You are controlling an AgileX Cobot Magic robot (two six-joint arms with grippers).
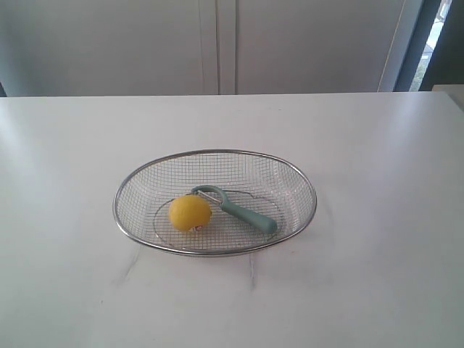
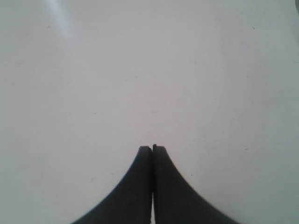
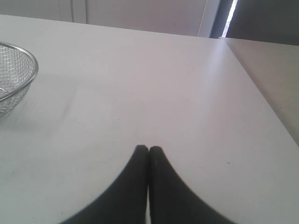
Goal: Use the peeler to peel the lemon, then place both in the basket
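Note:
The wire-mesh basket (image 1: pixel 290 170) stands in the middle of the white table. Inside it lie the yellow lemon (image 1: pixel 190 213) on the left and the teal-green peeler (image 1: pixel 243 212) beside it, its loop head close to the lemon and its handle pointing right. Neither arm shows in the exterior view. My left gripper (image 2: pixel 152 148) is shut with nothing in it, over bare table. Over the table my right gripper (image 3: pixel 148 148) is shut and empty too, with a part of the basket's rim (image 3: pixel 32 74) at the edge of its view.
The white table (image 1: pixel 377 275) spreads wide round the basket. Grey cabinet doors (image 1: pixel 217 43) stand behind its far edge. In the right wrist view the table's edge (image 3: pixel 261 98) runs close to a second surface beyond it.

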